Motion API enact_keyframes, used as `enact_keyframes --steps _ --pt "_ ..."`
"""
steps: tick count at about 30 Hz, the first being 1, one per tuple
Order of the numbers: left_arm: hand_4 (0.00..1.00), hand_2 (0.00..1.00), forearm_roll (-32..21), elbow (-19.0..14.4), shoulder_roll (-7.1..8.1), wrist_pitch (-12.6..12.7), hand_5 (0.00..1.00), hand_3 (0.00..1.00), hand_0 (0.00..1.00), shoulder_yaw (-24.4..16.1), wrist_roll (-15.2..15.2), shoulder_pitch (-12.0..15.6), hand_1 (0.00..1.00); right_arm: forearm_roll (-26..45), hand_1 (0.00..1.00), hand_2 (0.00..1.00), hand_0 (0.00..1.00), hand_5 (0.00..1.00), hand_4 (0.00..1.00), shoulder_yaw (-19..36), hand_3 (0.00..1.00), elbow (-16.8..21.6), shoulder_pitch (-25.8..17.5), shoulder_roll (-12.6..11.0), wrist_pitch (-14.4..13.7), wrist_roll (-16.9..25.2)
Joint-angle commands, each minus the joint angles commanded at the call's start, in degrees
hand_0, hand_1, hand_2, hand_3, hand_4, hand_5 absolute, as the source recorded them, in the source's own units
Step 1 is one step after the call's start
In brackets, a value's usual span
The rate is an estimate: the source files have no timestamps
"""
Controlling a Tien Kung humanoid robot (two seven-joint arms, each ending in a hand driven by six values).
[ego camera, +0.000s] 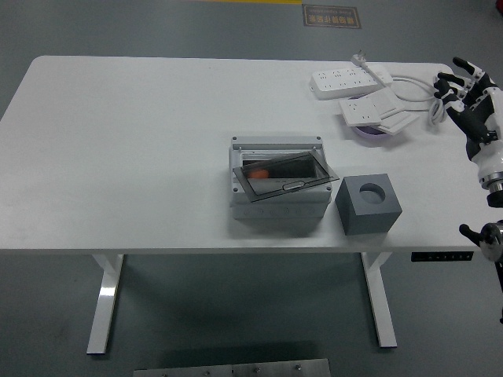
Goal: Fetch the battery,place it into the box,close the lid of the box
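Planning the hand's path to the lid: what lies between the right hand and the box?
In the head view, between the right hand and the box lie the cord and stacked sockets; the grey block sits lower.

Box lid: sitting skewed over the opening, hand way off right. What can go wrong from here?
1. The lid lies tilted and skewed on the box, so a push down may jam it rather than seat it.
2. The right robot hand, open at the table's right edge, would probably pass over the cable and power strips and could snag them.
3. The grey block stands close beside the box, crowding that approach.
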Motion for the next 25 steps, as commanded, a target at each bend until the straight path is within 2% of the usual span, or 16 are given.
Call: enact_keyframes --steps 2,3,8,9,14,15,20,21,25 --pt "0.500 0.573 -0.2 0.0 -0.14 0.0 0.002 0.541 0.632 0.1 0.0 0.0 0.698 -0.4 0.721 0.717 0.722 0.002 0.711 0.2 0.821 0.2 0.0 0.0 0.2 -0.4" --pt "0.500 0.573 -0.2 0.0 -0.20 0.0 0.002 0.541 0.632 0.1 0.1 0.0 0.698 -0.4 0.826 0.840 0.806 0.002 0.591 0.3 0.903 0.2 0.0 0.0 0.2 -0.5" --pt "0.500 0.573 -0.2 0.0 -0.38 -0.1 0.002 0.541 0.632 0.0 0.2 -0.1 0.698 0.0 0.826 0.840 0.806 0.002 0.591 0.8 0.903 0.1 -0.1 0.1 0.7 -0.8" --pt "0.500 0.573 -0.3 0.0 -0.45 -0.1 0.002 0.541 0.632 0.1 0.3 -0.1 0.698 0.5 0.908 0.968 0.850 0.002 0.670 1.0 0.998 0.1 -0.2 0.1 0.9 -0.9" --pt "0.500 0.573 -0.5 0.0 -0.87 -0.2 0.002 0.541 0.632 0.2 0.5 -0.1 0.698 3.1 0.908 0.968 0.850 0.002 0.670 1.8 0.998 -0.1 -0.5 0.1 1.9 -1.1" --pt "0.500 0.573 -0.5 0.0 -0.96 -0.3 0.002 0.541 0.632 0.2 0.5 -0.2 0.698 3.9 0.915 0.977 0.859 0.002 0.724 2.0 0.998 -0.2 -0.5 0.1 2.2 -1.2" --pt "0.500 0.573 -0.6 0.1 -1.27 -0.2 0.002 0.541 0.632 0.3 0.5 -0.1 0.698 6.3 0.915 0.977 0.859 0.002 0.724 2.5 0.998 -0.4 -0.7 0.1 2.8 -1.6" --pt "0.500 0.573 -0.6 0.1 -1.31 -0.2 0.002 0.541 0.632 0.3 0.5 -0.1 0.698 6.6 0.917 0.962 0.870 0.474 0.998 2.6 0.998 -0.4 -0.7 0.1 2.8 -1.6" --pt "0.500 0.573 -0.7 0.1 -1.51 -0.2 0.002 0.541 0.632 0.4 0.5 0.0 0.698 7.6 0.917 0.962 0.870 0.474 0.998 3.0 0.998 -0.4 -0.8 0.1 3.1 -1.9"
